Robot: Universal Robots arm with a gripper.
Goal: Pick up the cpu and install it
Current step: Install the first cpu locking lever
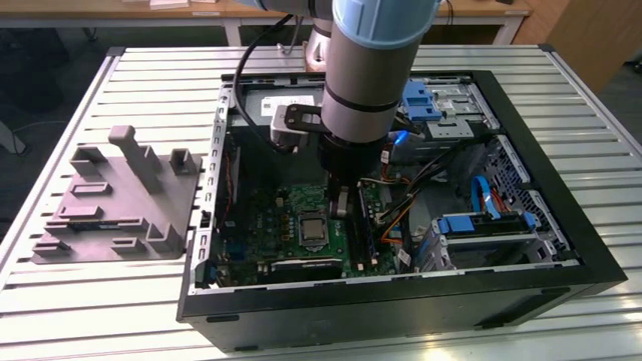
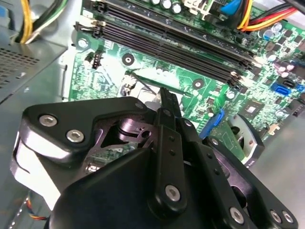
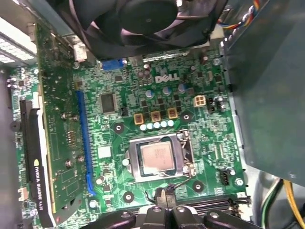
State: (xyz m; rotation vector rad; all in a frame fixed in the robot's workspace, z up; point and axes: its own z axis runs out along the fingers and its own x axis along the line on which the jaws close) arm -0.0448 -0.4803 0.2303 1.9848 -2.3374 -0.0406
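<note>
Where the first wrist view looks down on the board, I log item one: the cpu [image 3: 157, 157], silvery top up, seated flat inside the metal-framed socket [image 3: 135, 164], a little below the frame's centre. In the exterior view the same cpu [image 1: 313, 229] sits low centre, in the middle of the green motherboard [image 1: 271, 218].

Item two: the gripper [image 1: 339, 218], hanging just beside the socket toward the exterior view's right, inside the open computer case [image 1: 592, 263]. Its dark fingers [image 3: 164, 194] come in at the bottom edge of the first wrist view, tips pressed together with nothing between them, close to the socket frame but apart from the chip. In the second wrist view I see the gripper [image 2: 167, 102] with its tips closed into one narrow blade over the board.

Item three: a black fan [image 3: 143, 19], top of the first wrist view.

Item four: a grey plastic fixture [image 1: 120, 199], on the slatted table [image 1: 60, 301], at the left of the exterior view, outside the case.
</note>
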